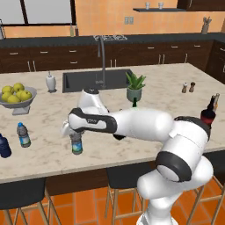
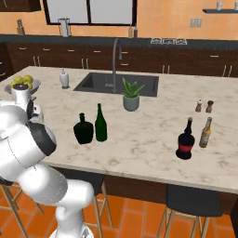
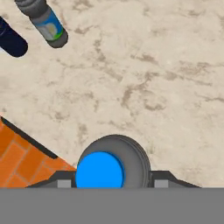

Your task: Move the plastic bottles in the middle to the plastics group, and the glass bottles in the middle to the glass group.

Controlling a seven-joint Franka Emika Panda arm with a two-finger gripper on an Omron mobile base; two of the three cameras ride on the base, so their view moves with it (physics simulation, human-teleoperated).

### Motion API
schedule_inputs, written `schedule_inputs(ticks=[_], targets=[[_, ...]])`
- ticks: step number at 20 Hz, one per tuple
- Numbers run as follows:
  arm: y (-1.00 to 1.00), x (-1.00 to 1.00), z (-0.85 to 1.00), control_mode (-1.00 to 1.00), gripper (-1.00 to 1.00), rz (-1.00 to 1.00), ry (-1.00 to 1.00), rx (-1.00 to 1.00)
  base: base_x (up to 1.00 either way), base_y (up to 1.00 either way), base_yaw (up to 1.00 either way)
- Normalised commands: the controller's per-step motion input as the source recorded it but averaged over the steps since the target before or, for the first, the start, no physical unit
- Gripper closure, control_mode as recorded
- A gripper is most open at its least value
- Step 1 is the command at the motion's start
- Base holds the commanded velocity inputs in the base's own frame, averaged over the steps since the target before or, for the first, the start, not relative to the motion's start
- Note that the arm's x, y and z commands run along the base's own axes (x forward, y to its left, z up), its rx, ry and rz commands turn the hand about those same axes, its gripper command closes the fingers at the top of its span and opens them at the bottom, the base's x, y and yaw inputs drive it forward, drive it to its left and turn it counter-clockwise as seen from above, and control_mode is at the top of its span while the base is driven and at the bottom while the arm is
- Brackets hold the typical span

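The setting is a rendered kitchen with orange walls and dark cabinets; a pale marble-patterned bench (image 1: 48,149) runs across the lower half of the left base view, its front edge over orange floor tiles.

**Hand state.** The hand (image 1: 75,133) is at the bench's front edge, lower left of centre in the left base view, closed around the small clear water bottle (image 1: 77,144) just below its cap. In the hand view the blue cap (image 3: 99,170) sits at bottom centre with a dark finger tip (image 3: 162,179) on each side. Whether the bottle's base rests on the bench or is lifted clear cannot be told.

**Destination.** The plastics group stands at the far left: a matching water bottle (image 1: 23,135) and a stubby dark blue bottle (image 1: 4,146).

**Risks.**
- The bottle is thin, smooth plastic gripped high; it may swing, tilt or slip during transport.
- The path runs close to the bench edge; a release there would send the bottle to the floor.
- A low approach may knock over the two light bottles in the group.

**Remaining items.** The squat black bottle (image 2: 83,129) and tall slim green bottle (image 2: 101,123) stand together mid-bench in the right base view; both are glossy, rigid glass. The glass group, a round red-labelled bottle (image 2: 186,141) and a slim amber bottle (image 2: 205,133), stands at the right.
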Motion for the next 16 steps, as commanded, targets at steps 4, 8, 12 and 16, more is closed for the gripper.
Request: schedule_inputs(ticks=[4, 8, 12, 16], targets=[[0.86, 0.00, -0.07, -1.00, 1.00, 0.28, -0.04, -0.12, 0.00, 0.00, 0.00], [0.54, 0.07, -0.08, -1.00, 1.00, 0.09, -0.14, -0.09, 0.00, 0.00, 0.00], [0.60, 0.48, 0.00, -1.00, 1.00, 0.02, -0.10, -0.02, 0.00, 0.00, 0.00], [0.34, 0.55, 0.00, -1.00, 1.00, 0.00, -0.01, 0.06, 0.00, 0.00, 0.00]])
